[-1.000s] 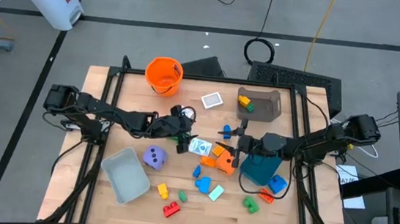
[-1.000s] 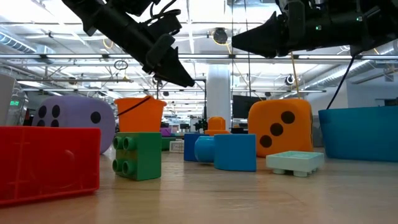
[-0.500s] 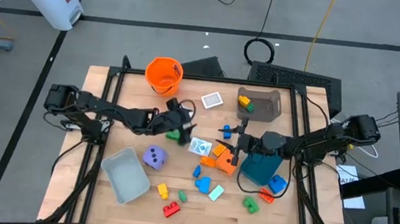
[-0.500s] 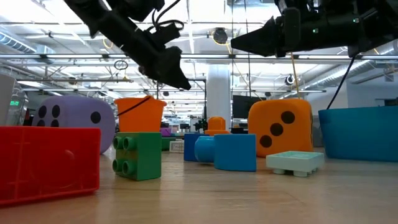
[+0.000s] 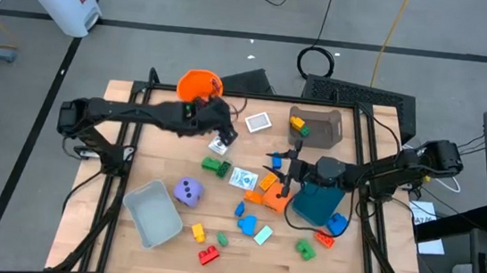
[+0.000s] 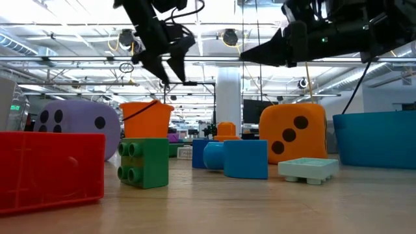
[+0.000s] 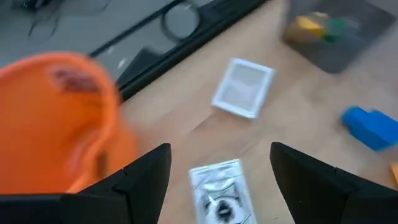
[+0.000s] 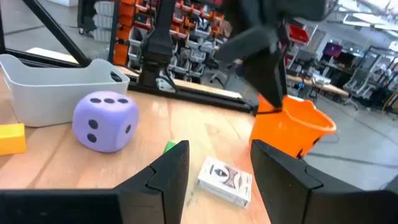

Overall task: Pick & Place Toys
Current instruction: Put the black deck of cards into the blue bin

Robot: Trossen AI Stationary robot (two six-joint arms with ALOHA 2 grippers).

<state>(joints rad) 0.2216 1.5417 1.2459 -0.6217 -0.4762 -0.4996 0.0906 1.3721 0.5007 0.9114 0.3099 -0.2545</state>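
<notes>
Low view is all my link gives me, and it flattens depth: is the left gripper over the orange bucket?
Observer: No. From above, the left gripper is beside the orange bucket, over the table near a green block.
Operator: Anything in its fingers?
Observer: Its wrist view shows them apart, with a picture card between them touching neither.
Operator: And the right gripper?
Observer: The right gripper is open with nothing between its fingers, by the orange die beside the teal bin.
</notes>
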